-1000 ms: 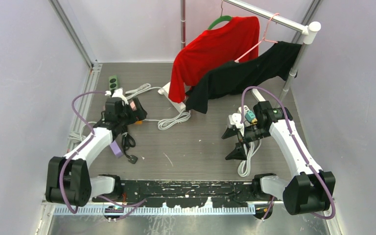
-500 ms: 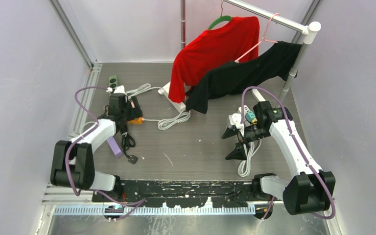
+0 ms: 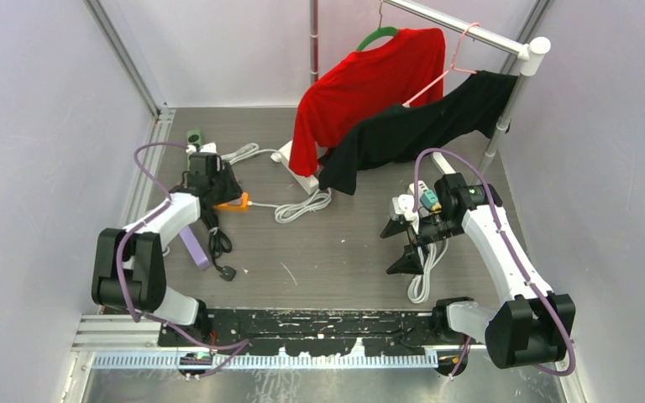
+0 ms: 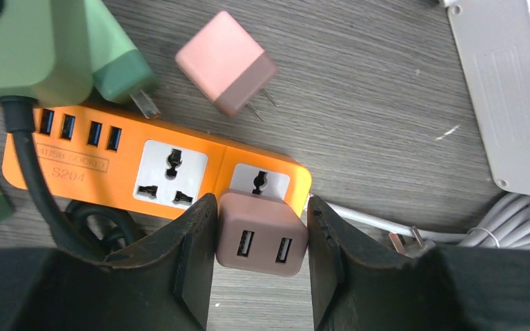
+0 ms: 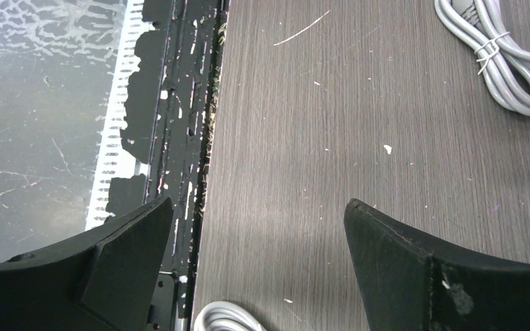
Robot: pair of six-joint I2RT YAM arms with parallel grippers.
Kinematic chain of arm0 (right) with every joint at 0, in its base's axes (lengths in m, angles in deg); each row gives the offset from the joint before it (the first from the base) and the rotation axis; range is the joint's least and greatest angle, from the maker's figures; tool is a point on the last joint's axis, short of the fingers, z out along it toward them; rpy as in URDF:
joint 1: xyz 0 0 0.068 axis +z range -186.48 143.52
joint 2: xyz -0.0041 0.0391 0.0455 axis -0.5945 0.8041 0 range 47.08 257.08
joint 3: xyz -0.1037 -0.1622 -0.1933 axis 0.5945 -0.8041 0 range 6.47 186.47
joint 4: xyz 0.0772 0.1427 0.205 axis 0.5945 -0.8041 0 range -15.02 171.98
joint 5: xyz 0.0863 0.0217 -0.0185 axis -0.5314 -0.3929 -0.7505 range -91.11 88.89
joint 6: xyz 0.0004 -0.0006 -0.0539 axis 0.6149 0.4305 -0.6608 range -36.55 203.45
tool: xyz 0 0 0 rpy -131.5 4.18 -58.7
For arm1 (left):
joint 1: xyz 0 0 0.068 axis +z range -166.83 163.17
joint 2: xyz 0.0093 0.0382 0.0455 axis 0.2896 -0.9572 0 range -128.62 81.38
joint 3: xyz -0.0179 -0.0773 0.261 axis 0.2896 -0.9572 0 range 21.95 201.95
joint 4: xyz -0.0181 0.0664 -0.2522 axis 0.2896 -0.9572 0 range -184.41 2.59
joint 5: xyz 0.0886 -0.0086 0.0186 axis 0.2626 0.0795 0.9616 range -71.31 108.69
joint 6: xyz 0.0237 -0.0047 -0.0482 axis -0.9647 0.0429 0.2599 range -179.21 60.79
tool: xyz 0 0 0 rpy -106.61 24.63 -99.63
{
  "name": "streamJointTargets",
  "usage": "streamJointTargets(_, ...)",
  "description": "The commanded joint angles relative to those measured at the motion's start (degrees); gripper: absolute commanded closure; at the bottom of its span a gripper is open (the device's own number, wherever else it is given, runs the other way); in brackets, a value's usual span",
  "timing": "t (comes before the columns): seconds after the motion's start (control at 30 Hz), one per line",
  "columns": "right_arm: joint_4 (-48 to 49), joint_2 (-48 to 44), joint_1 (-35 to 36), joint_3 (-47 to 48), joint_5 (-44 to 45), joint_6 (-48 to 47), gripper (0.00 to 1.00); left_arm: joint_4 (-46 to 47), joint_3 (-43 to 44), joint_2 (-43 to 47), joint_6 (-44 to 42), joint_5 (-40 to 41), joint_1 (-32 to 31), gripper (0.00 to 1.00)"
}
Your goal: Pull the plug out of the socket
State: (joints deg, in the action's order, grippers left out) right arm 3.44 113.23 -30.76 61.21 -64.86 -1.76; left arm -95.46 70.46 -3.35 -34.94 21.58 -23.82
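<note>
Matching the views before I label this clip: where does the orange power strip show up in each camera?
Top external: orange power strip in the left half, mid-height.
Left wrist: orange power strip across the left and middle, pink plug in its right-hand socket, between the jaws.
Right wrist: not in it.
Shared landmark: the bundled white cable just right of it, in the top and left wrist views.

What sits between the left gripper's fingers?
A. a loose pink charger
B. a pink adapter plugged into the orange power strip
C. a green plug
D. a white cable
B: the pink adapter sits in the end socket of the orange power strip, with a finger of the left gripper on each side.
</note>
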Motion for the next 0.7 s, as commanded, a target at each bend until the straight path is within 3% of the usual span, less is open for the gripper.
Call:
streamJointTargets(0.0, -0.65, 0.04, -0.18, 0.41, -1.11, -1.01, 0.00, -1.26, -0.35, 3.55, 3.81, -7.45, -1.26, 0.81)
streamJointTargets(0.33, -1.69, -0.40, -0.11, 0.54, -0.57, -2.54, 0.00, 2.72, -7.57, 8.29, 11.57, -12.90, -13.23, 0.84)
streamJointTargets(0.5, -2.74, -0.68, 0.31, 0.68, -0.03, -4.24, 0.00, 8.59, -12.78, 10.30, 22.30, -8.98, -23.54, 0.84)
streamJointTargets(0.67, -2.67, -1.25, 1.61, 0.71, 1.44, -5.10, 0.00, 10.15, -9.02, 7.36, 28.42, -4.80, -32.72, 0.84)
